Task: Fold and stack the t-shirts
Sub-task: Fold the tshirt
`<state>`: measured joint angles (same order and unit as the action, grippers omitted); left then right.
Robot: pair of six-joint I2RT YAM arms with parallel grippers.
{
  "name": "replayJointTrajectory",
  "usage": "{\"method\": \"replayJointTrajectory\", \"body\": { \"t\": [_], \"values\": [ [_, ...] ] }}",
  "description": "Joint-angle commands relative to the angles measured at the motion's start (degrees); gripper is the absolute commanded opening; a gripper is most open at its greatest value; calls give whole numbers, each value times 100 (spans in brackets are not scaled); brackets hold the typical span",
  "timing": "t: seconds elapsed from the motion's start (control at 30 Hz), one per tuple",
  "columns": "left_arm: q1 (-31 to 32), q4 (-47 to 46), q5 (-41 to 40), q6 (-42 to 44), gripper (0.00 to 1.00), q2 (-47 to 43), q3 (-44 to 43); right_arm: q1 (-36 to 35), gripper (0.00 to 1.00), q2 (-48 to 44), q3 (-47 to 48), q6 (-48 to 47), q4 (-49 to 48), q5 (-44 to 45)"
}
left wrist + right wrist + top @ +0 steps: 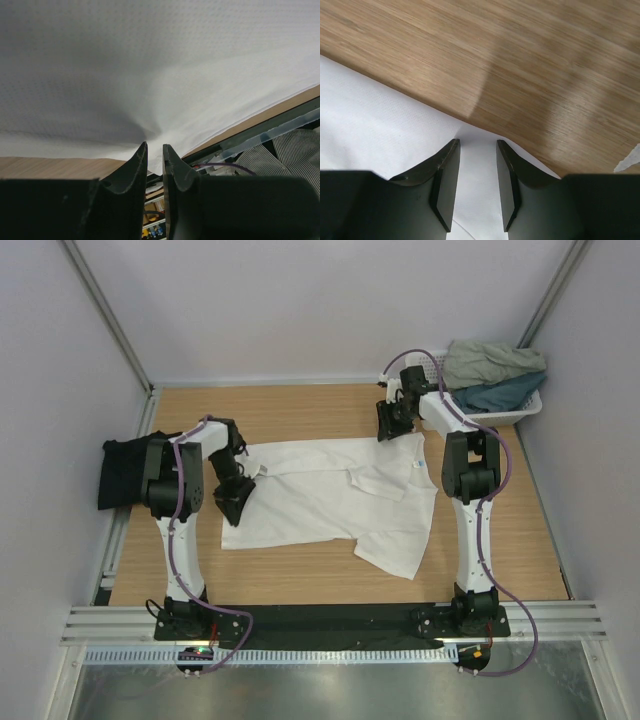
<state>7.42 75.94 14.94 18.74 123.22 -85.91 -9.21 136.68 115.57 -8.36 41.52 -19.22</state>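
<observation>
Left gripper (155, 147) pinches the white shirt (330, 490) at its left edge, puckering the cloth; right gripper (477, 142) straddles the far right corner with jaws apart. That shirt lies spread mid-tabletop (300, 410), a black shirt (120, 472) at the left edge.

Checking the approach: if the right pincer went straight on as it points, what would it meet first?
Probably the white t-shirt, whose edge lies under the open right pincer; bare wooden table just beyond. Depth unclear.
</observation>
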Motion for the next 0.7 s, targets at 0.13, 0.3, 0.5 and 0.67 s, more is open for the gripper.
{"method": "replayJointTrajectory", "body": {
  "t": [0.13,0.3,0.5,0.67],
  "values": [
    [-144,246,-140,24,19,369,-365,16,41,157,176,-8,-135,349],
    [-206,175,-228,-2,18,633,-672,-10,41,280,343,10,-179,358],
    [-311,131,-404,-2,18,923,-1077,-72,42,464,659,27,-197,349],
    [-399,166,-492,-29,18,1186,-1516,-168,43,596,853,36,-249,367]
  ]
}}
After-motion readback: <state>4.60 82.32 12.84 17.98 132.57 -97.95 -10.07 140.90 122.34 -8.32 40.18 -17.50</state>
